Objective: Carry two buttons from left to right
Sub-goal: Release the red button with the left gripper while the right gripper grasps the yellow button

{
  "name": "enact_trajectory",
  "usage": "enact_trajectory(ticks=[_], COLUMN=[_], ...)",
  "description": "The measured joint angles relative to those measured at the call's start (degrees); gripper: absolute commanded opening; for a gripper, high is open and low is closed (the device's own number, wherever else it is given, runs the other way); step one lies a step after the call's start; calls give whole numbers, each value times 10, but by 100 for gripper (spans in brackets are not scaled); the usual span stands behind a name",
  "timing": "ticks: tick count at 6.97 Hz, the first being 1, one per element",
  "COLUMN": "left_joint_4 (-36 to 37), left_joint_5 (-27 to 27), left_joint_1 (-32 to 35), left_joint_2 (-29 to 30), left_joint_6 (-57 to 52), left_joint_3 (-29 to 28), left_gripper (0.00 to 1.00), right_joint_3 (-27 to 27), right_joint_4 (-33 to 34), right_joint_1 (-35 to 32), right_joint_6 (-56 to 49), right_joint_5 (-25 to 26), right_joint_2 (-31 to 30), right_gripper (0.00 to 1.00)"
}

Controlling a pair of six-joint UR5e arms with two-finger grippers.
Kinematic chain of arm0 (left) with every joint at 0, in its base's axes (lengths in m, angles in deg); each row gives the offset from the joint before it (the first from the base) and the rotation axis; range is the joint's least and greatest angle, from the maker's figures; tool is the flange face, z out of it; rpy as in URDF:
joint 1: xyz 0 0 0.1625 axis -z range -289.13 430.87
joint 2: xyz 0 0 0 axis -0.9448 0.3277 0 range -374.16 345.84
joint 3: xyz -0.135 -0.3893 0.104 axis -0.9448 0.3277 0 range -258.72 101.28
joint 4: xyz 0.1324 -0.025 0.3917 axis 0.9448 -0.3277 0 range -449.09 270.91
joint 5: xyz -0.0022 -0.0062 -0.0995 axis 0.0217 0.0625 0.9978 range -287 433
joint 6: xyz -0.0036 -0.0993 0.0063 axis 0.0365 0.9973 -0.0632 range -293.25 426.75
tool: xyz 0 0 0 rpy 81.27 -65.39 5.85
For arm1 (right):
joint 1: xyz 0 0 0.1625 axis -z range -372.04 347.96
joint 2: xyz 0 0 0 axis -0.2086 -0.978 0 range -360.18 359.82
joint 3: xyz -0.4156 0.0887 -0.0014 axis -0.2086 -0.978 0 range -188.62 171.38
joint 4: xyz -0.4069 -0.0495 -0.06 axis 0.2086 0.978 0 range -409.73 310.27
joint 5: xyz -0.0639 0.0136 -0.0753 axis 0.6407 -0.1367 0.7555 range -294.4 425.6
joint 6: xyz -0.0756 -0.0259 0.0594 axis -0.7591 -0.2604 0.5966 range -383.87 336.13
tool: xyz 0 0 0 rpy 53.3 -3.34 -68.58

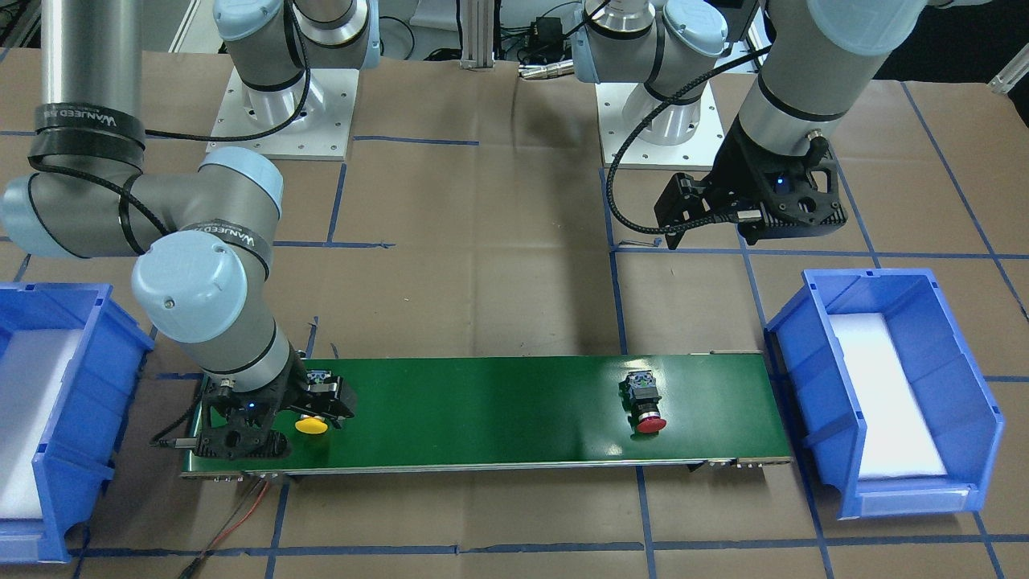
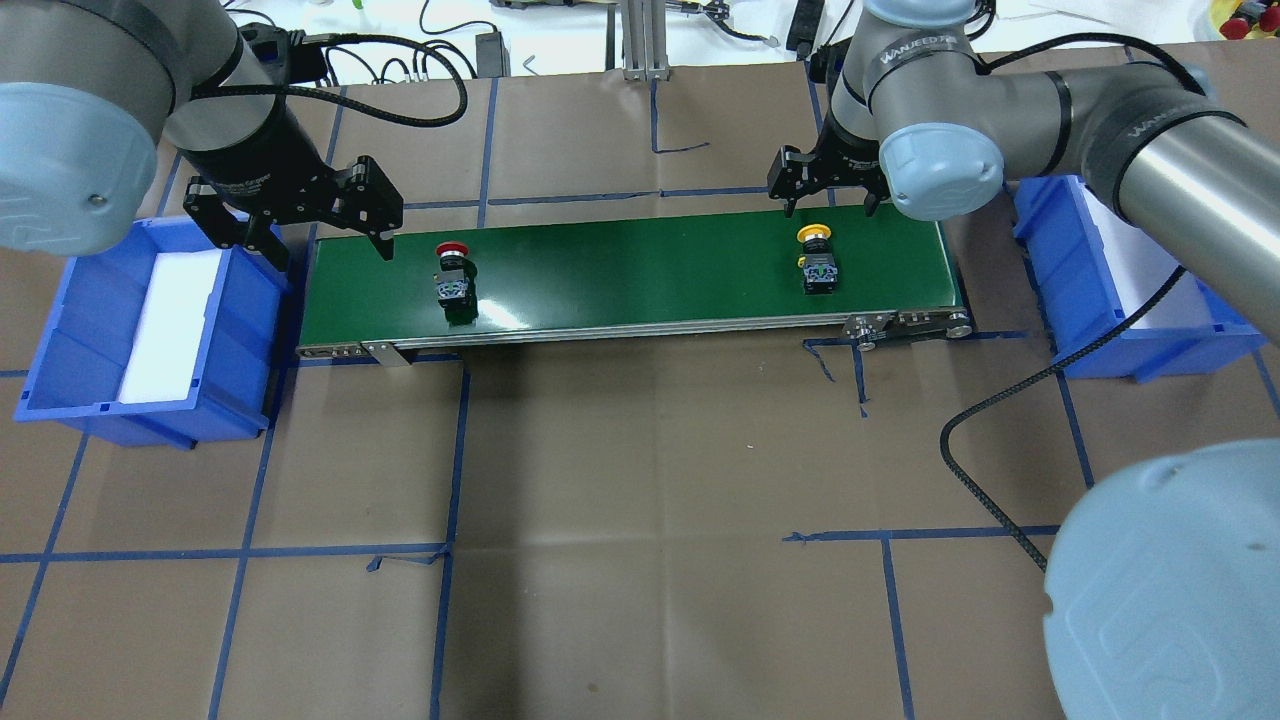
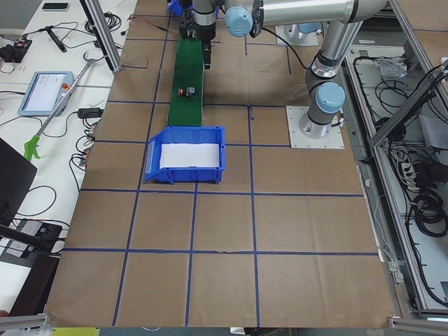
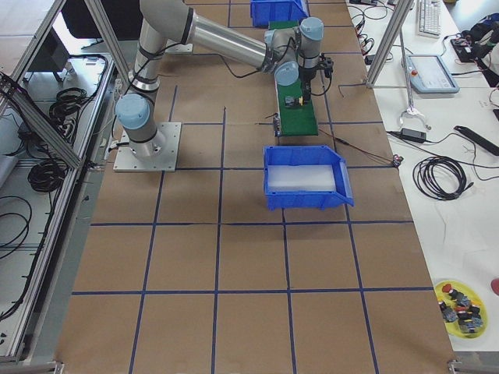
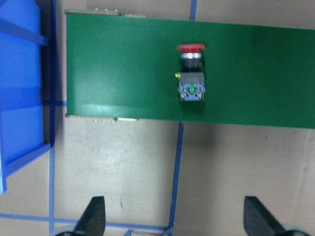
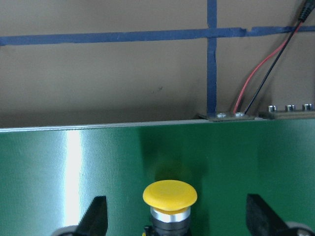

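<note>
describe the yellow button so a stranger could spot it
Find the long green conveyor belt between the two blue bins. At its end on the robot's right, under the open right gripper, a small push-button switch lies on its side. Its mushroom cap is yellow; the other button on the belt is red-capped.

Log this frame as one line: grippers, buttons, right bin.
left gripper: open, empty | right gripper: open over yellow mushroom-cap push-button | red mushroom-cap push-button: on green conveyor belt, left end | right blue plastic bin: no button
</note>
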Motion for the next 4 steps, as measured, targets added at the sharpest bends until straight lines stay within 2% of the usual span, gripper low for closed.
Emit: enact_trajectory(ticks=[1, 2, 3, 4], left_joint_4=[-3, -4, -4, -4], left_joint_5=[0, 0, 1, 2], left_joint_1=[0, 1, 1, 1], left_joint_2=[-5, -6, -4, -2], left_joint_6=[-2, -3, -3, -3], left_joint_3=[0, 0, 0, -1], left_gripper=[100, 100, 100, 100], right_joint_3=[5, 14, 21, 24], right_joint_4=[-1, -8, -22, -44], right_joint_1=[1, 3, 5, 8], right_joint_6=[0, 1, 1, 0], right_joint_5=[1, 2, 3, 5], right_joint_2=[8, 8, 5, -2], right_gripper=[100, 85, 37, 7])
